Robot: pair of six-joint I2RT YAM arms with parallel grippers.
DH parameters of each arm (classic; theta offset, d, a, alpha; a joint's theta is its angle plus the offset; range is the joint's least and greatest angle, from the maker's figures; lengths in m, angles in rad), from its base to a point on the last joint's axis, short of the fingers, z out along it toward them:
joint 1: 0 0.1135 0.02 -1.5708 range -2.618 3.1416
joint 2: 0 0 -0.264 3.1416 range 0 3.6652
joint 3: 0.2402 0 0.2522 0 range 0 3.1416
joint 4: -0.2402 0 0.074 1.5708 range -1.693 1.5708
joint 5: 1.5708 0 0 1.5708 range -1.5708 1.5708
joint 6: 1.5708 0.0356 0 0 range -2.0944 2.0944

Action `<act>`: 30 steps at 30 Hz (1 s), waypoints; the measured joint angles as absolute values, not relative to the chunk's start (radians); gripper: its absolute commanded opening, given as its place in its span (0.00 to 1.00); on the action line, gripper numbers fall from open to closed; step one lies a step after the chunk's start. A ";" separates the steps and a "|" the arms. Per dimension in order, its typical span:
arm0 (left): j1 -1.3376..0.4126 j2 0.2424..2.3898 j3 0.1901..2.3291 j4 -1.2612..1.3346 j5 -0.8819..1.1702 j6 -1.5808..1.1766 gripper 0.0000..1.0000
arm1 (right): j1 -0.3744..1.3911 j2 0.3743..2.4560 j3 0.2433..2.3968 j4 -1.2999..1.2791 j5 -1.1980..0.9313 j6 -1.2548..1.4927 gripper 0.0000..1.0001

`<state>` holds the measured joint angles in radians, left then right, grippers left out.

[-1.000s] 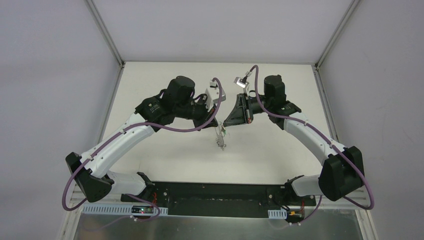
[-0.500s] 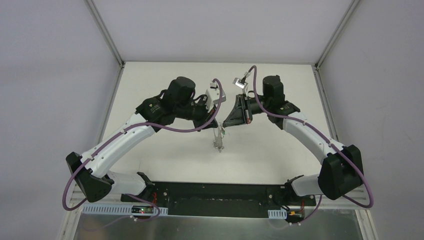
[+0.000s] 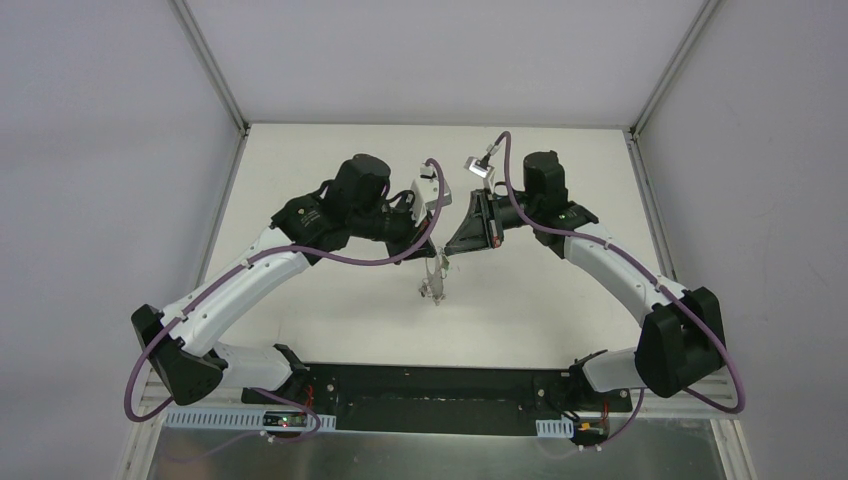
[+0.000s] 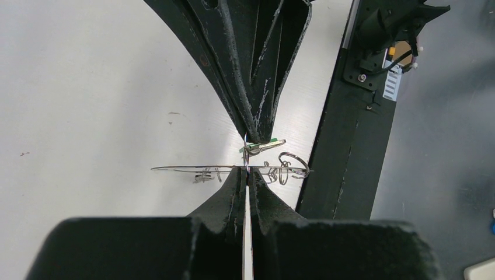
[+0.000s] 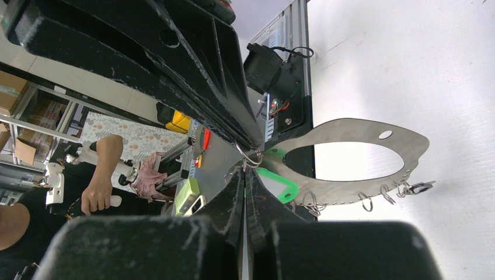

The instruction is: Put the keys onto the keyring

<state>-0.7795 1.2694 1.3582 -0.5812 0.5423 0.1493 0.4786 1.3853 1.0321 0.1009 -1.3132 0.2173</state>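
Here, the left gripper (image 4: 246, 174) is clamping shut on a small wire split ring at the rim of the thin, flat silver metal keyring (image 5: 350, 129), holding it in the air above the white table (image 3: 330, 310). The right gripper (image 5: 245, 170) is pinching shut on the same small wire split ring, holding it just beside the keyring's edge, tip to tip with the left gripper. Small wire split rings (image 5: 365, 202) and a small metal clip (image 5: 421, 188) are hanging along the keyring's rim.
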 measured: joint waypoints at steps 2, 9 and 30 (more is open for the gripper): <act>-0.780 1.266 1.356 -0.580 0.542 0.150 0.00 | 0.479 1.386 1.032 0.101 -1.313 0.217 0.00; -0.780 1.256 1.342 -0.581 0.547 0.161 0.00 | 0.479 1.386 1.032 0.100 -1.313 0.218 0.00; -0.780 1.256 1.342 -0.581 0.549 0.169 0.00 | 0.479 1.387 1.032 0.100 -1.313 0.220 0.00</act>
